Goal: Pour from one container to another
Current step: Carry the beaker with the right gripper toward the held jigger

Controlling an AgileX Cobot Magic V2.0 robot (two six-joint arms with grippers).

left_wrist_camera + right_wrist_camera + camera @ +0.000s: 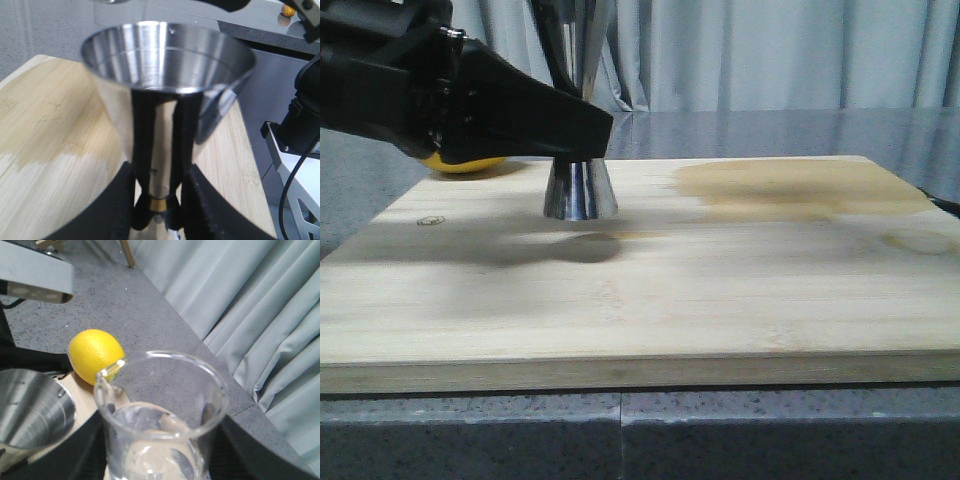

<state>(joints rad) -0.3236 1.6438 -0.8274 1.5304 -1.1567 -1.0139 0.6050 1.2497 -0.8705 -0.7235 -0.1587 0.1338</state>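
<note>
The steel jigger is held upright a little above the wooden board, its gold band at the narrow waist. My left gripper reaches in from the left and is shut on that waist, a black finger on each side. In the right wrist view the clear glass beaker is held up in the air between my right gripper's dark fingers, and its pouring lip points toward the jigger's open mouth. I cannot tell what the beaker holds. The front view does not show the right gripper.
A yellow lemon lies at the board's far left corner, behind my left arm. A darker wet stain spreads over the board's far right. Grey counter surrounds the board, curtains hang behind, and equipment with cables stands off the board's side.
</note>
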